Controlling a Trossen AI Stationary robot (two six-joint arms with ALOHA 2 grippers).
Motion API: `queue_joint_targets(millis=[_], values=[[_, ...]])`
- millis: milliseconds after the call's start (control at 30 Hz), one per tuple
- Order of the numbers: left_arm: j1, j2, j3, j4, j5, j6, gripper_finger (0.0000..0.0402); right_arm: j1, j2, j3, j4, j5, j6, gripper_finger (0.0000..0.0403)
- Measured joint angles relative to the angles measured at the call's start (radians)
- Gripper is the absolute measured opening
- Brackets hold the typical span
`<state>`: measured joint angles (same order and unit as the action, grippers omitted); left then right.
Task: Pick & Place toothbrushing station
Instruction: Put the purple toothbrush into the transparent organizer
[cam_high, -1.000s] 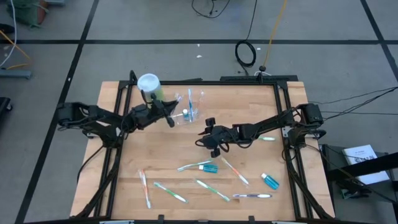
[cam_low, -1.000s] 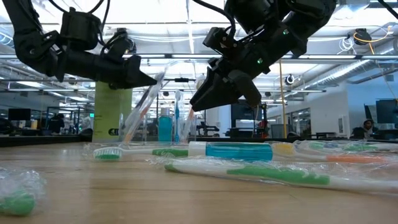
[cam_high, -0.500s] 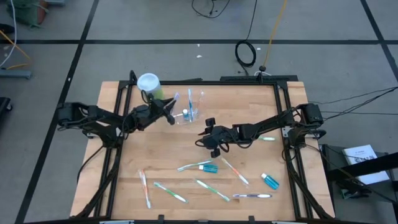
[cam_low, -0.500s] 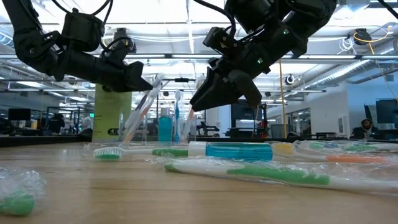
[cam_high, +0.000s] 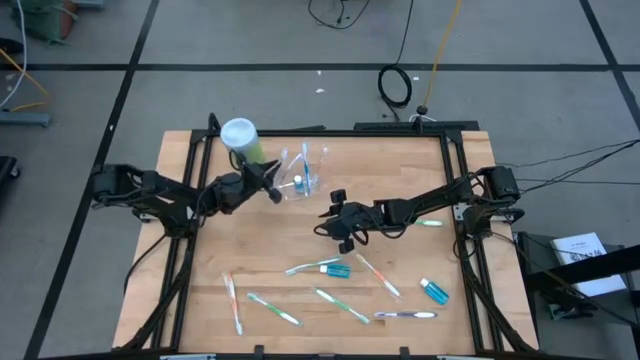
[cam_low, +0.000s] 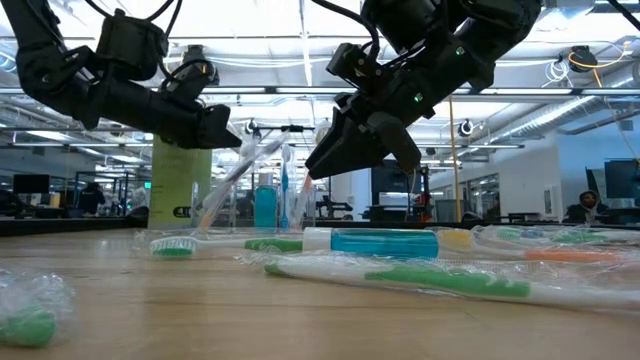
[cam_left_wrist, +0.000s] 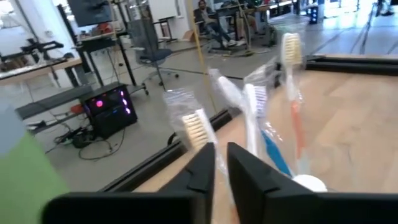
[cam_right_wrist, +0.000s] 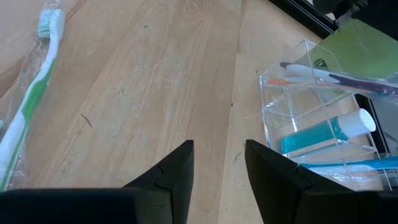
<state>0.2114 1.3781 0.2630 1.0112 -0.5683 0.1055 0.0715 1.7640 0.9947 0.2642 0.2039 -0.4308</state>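
Left gripper (cam_high: 272, 182): jaws nearly together with a thin slit; a wrapped toothbrush (cam_left_wrist: 198, 127) stands right at the slit, possibly pinched, though that is hard to tell.
Left arm: reaches from 9 o'clock toward the clear holder (cam_high: 304, 172) at the counter's (cam_high: 250, 260) 12 o'clock edge.
Right gripper (cam_high: 334, 222): jaws parted, grasping nothing, above bare wood mid-counter.
Right arm: stretched in from 3 o'clock.
Holder: carries upright brushes and a blue mouthwash bottle (cam_right_wrist: 323, 133).
Green bottle (cam_high: 243, 139): just beside the holder.
Loose toothbrushes (cam_high: 318, 267): scattered toward 6 o'clock.
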Motion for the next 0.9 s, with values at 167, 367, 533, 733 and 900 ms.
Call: queue_joint_targets(millis=[167,367,533,733,900], values=[[-0.029,0.000,0.003,0.001,0.000,0.026,0.0014,0.000,0.000,0.000,0.000,0.000,0.000,0.0134],[-0.056,0.000,0.080,-0.063,0.030,0.039,0.0049,0.000,0.000,0.000,0.000,0.000,0.000,0.0134],[-0.070,0.000,0.286,-0.524,0.046,0.003,0.0088,0.000,0.000,0.000,0.000,0.000,0.000,0.0134],[-0.060,0.046,0.508,-0.914,-0.042,-0.142,0.0134,0.000,0.000,0.000,0.000,0.000,0.000,0.0134],[-0.061,0.056,0.533,-0.894,-0.077,-0.043,0.0158,0.000,0.000,0.000,-0.005,0.000,0.000,0.0134]])
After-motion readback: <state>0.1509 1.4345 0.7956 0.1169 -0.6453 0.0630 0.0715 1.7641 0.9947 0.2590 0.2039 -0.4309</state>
